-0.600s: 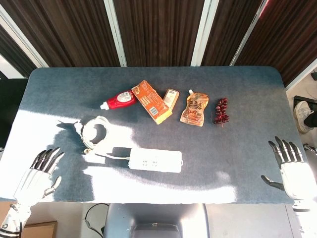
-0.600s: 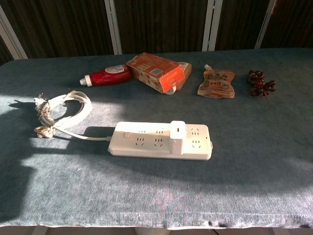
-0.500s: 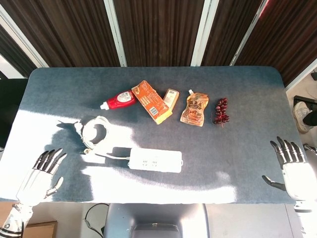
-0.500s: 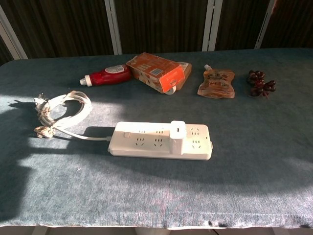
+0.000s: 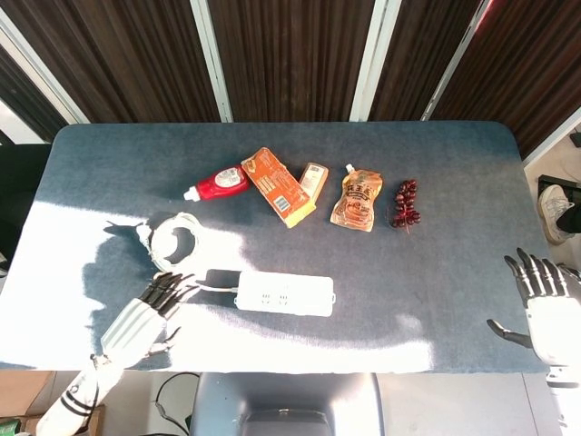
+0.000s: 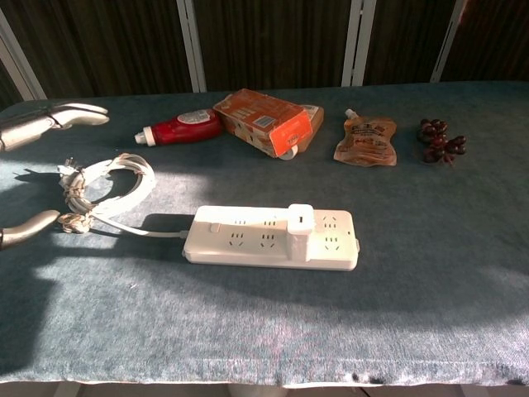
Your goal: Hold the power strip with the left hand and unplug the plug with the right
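Nearest the bottom edge of the head view we see the left hand (image 5: 138, 318) at lower left, over the near part of the table (image 5: 436, 272), its fingers (image 5: 168, 289) spread apart and holding nothing; they point toward the power strip (image 5: 284, 294) but stop short of it. In the chest view only two fingertips (image 6: 78, 116) enter at the left edge. At the lower right corner of the head view the right hand (image 5: 547, 304) hangs over the table's right end — fingers likewise apart, nothing in them.

The power strip lies flat, bottom centre of the head view, lengthwise left to right. The plug (image 6: 300, 225), a white block, stands upright in the strip's right half, as we see in the chest view. The strip's cord (image 6: 107, 190) runs left to a coil, middle left of the frame.

Farther back, across the upper middle, we find a row from left to right: a red bottle (image 5: 217, 183) on its side, an orange box (image 5: 277, 186), a smaller packet (image 5: 313, 179) touching it, a spouted pouch (image 5: 357, 199), and a dark red cluster (image 5: 405, 205).
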`<state>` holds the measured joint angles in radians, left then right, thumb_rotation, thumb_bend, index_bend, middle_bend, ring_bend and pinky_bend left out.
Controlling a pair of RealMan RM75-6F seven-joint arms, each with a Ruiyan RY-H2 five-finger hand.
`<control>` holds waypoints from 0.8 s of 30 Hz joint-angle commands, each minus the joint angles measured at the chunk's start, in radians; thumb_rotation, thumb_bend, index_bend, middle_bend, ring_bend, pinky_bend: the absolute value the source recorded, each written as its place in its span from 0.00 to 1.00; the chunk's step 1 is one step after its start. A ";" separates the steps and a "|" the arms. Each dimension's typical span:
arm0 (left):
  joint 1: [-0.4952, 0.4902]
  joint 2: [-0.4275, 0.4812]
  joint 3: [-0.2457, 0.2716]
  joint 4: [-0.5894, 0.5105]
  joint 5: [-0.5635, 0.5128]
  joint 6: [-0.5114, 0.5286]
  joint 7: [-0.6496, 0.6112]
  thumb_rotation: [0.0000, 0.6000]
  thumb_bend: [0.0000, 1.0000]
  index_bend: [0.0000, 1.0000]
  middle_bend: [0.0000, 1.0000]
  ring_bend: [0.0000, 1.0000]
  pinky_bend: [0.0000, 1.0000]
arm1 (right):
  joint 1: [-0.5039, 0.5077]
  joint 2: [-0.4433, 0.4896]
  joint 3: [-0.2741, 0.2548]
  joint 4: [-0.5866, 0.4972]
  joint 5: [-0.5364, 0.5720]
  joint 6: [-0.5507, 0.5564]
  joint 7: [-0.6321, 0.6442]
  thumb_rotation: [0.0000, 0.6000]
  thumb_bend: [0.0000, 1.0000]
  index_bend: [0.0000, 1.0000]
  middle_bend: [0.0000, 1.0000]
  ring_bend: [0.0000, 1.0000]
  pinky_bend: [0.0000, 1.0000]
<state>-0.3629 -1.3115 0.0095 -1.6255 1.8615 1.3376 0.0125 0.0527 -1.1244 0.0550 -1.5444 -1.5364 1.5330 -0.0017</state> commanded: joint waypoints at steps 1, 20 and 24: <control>-0.064 -0.050 -0.028 -0.077 -0.028 -0.103 0.094 1.00 0.42 0.00 0.00 0.00 0.09 | 0.003 -0.005 0.006 0.011 0.006 -0.004 0.007 1.00 0.10 0.00 0.00 0.00 0.00; -0.240 -0.360 -0.131 0.023 -0.266 -0.338 0.293 1.00 0.40 0.00 0.00 0.00 0.09 | 0.026 0.005 0.031 0.042 0.058 -0.059 0.057 1.00 0.10 0.00 0.00 0.00 0.00; -0.260 -0.420 -0.138 0.066 -0.285 -0.338 0.352 0.99 0.40 0.00 0.00 0.00 0.09 | 0.029 0.006 0.029 0.041 0.060 -0.068 0.057 1.00 0.10 0.00 0.00 0.00 0.00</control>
<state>-0.6114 -1.7082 -0.1244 -1.5799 1.5877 1.0012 0.3418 0.0810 -1.1185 0.0839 -1.5034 -1.4761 1.4657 0.0555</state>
